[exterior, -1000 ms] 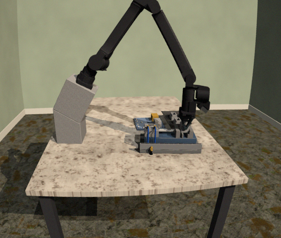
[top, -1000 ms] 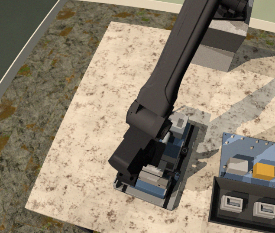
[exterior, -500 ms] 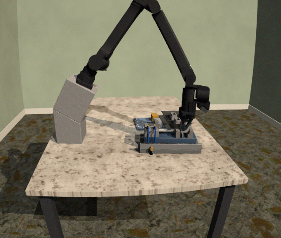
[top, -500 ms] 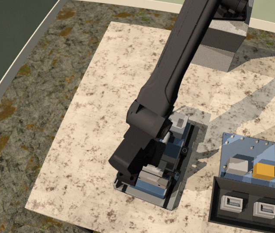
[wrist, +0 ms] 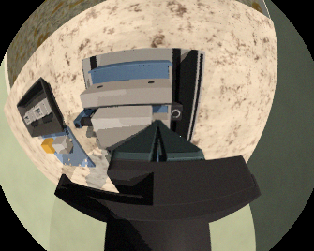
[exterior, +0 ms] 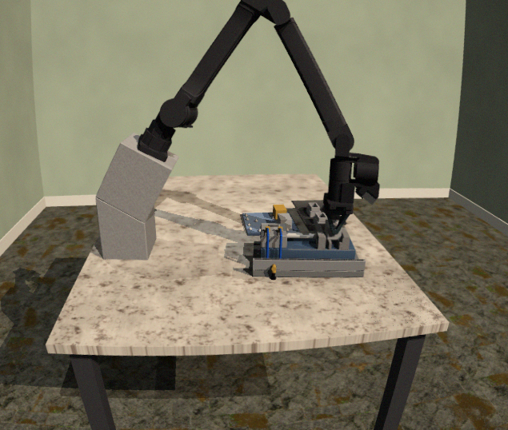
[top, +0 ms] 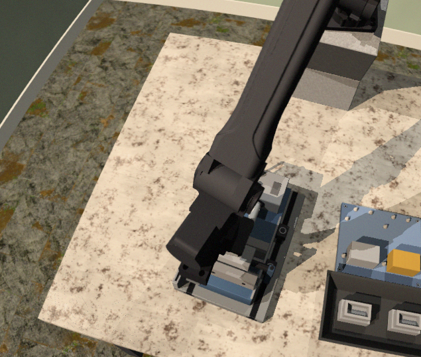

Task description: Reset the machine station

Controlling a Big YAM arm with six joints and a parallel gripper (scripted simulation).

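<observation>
Where dark-flecked cream tabletop (top: 145,115) (exterior: 226,304) (wrist: 238,61) spreads, pale green walls (exterior: 245,92), mottled floor (top: 49,153) (exterior: 486,332) (wrist: 37,28), tool (exterior: 338,231) (wrist: 157,125) closed, empty.

black arm bent, hand (exterior: 338,232) (wrist: 157,125) down, closed

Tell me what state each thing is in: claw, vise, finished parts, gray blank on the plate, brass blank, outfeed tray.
Claw: shut, holding nothing.
Vise: open, gray block between jaws.
Finished parts: in tray, pockets up.
Gray blank: on plate.
Brass blank: on plate.
Outfeed tray: holding two parts.
</observation>
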